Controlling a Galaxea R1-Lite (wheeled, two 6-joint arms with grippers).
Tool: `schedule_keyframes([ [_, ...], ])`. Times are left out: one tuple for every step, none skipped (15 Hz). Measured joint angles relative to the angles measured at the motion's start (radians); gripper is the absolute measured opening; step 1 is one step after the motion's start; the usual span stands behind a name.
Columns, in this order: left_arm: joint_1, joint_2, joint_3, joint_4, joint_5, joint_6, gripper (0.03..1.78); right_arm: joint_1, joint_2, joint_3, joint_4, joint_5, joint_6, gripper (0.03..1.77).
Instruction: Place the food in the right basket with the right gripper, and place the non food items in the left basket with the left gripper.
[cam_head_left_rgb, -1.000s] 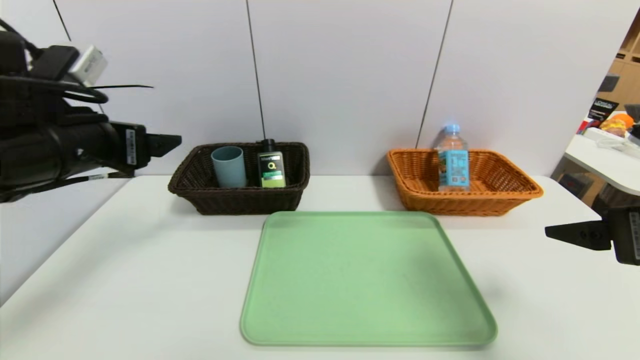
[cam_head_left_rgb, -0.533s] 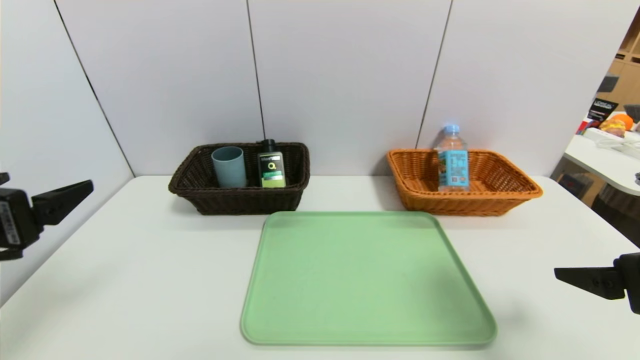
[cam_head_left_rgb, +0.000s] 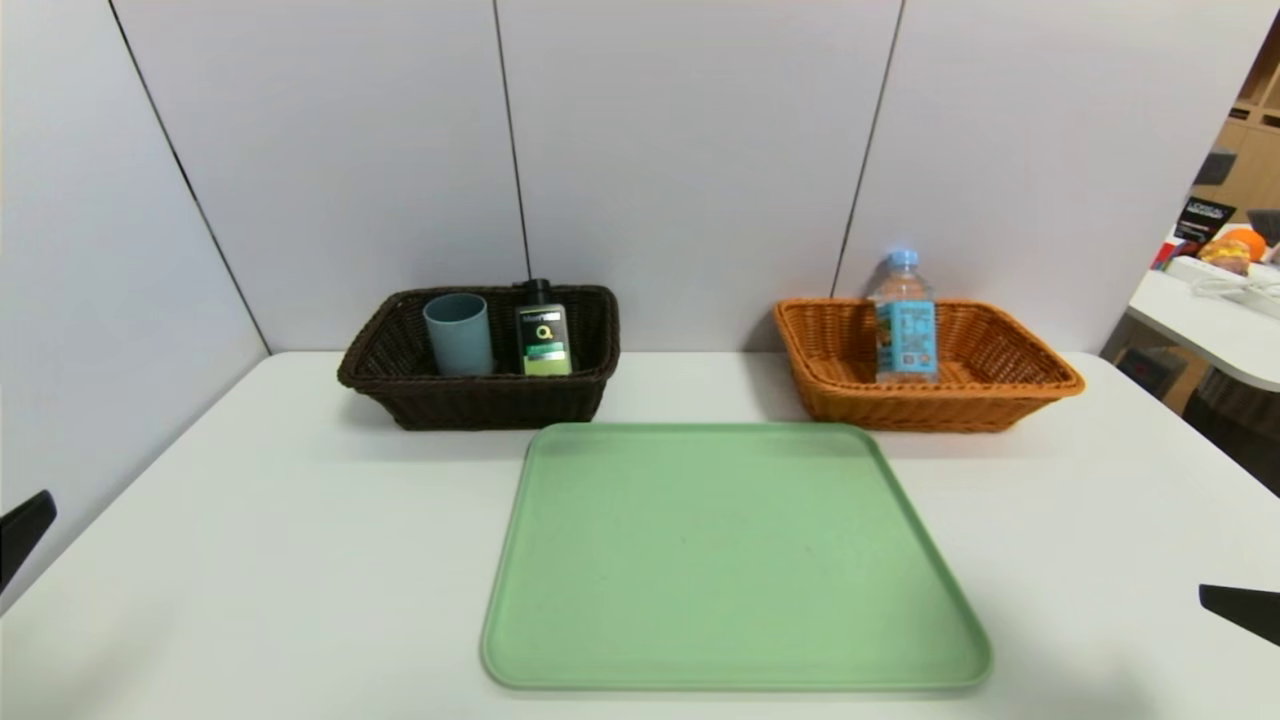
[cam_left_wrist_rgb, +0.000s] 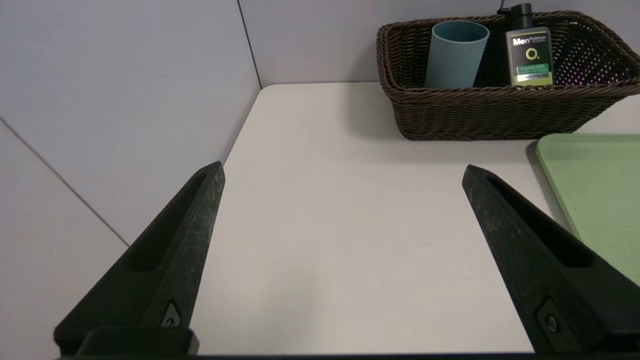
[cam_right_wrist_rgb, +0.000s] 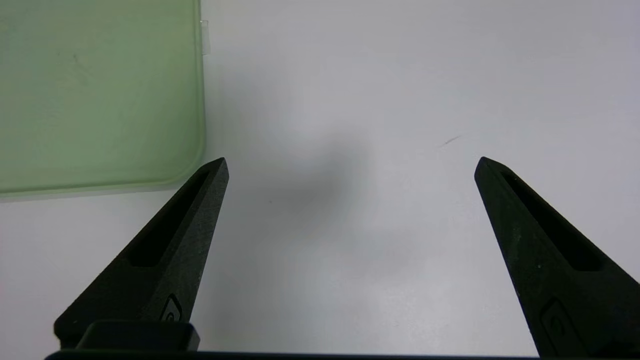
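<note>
The clear water bottle (cam_head_left_rgb: 905, 318) with a blue cap stands upright inside the orange-tan right basket (cam_head_left_rgb: 1040, 385). In the dark brown left basket (cam_head_left_rgb: 480, 405) stand the blue-grey cup (cam_head_left_rgb: 458, 333) and the black pump bottle (cam_head_left_rgb: 541, 331); the left wrist view also shows that basket (cam_left_wrist_rgb: 500, 112), the cup (cam_left_wrist_rgb: 457, 54) and the pump bottle (cam_left_wrist_rgb: 528, 49). My left gripper (cam_left_wrist_rgb: 342, 170) is open and empty, low at the table's left edge, with only a fingertip (cam_head_left_rgb: 25, 525) showing in the head view. My right gripper (cam_right_wrist_rgb: 351, 162) is open and empty at the table's front right, one fingertip (cam_head_left_rgb: 1240, 608) in the head view.
A bare green tray (cam_head_left_rgb: 730, 560) lies in the middle of the white table (cam_head_left_rgb: 300, 520), in front of both baskets; its corner (cam_right_wrist_rgb: 100, 100) shows beside the right gripper. Grey wall panels close off the back and left. Another table with clutter (cam_head_left_rgb: 1215, 320) stands beyond the right edge.
Both arms have drawn back and down towards the frame's lower corners; the left one came from high near the dark basket. The baskets and their contents have not moved.
</note>
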Motion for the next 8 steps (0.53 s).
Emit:
schedule_keyframes([
  [0.001, -0.046, 0.020, 0.021, -0.011, 0.005, 1.69, -0.013, -0.030, 0.016, -0.001, 0.000, 0.000, 1.70],
  [0.001, -0.091, 0.034, 0.057, -0.026, 0.014, 1.69, -0.026, -0.062, 0.030, -0.002, 0.000, 0.000, 1.70],
  [0.001, -0.137, 0.042, 0.106, -0.040, 0.029, 1.69, -0.040, -0.100, 0.043, -0.003, -0.001, -0.001, 1.70],
  [0.000, -0.187, 0.047, 0.165, -0.051, 0.049, 1.69, -0.051, -0.139, 0.052, -0.004, -0.001, -0.001, 1.70],
  [0.000, -0.231, 0.050, 0.217, -0.063, 0.066, 1.69, -0.061, -0.180, 0.060, -0.004, -0.004, -0.004, 1.70],
  [0.000, -0.271, 0.053, 0.260, -0.080, 0.077, 1.69, -0.068, -0.223, 0.064, -0.005, -0.010, -0.005, 1.70],
  [0.000, -0.306, 0.056, 0.291, -0.094, 0.084, 1.69, -0.075, -0.268, 0.067, -0.005, -0.019, -0.007, 1.70],
  [0.000, -0.331, 0.059, 0.302, -0.099, 0.094, 1.69, -0.080, -0.309, 0.070, -0.005, -0.028, -0.010, 1.70],
])
